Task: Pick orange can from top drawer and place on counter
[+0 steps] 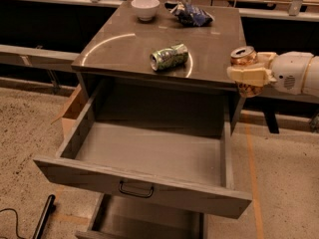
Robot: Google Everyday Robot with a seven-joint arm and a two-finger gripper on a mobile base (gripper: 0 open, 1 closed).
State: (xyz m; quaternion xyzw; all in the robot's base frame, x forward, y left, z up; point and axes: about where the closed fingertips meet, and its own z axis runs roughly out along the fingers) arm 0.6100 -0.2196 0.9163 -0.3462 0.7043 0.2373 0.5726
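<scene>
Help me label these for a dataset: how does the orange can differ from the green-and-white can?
The orange can is upright, gripped by the end effector at the right edge of the counter. The green-and-white can lies on its side on the counter, free of any grip. The orange can is shiny copper-gold, while the green-and-white can is patterned. Both are small drink cans.

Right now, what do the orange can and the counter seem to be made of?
The orange can, held by the gripper just right of the counter, looks like thin shiny metal with a silver top. The counter looks like glossy laminate or coated metal; it mirrors the light.
</scene>
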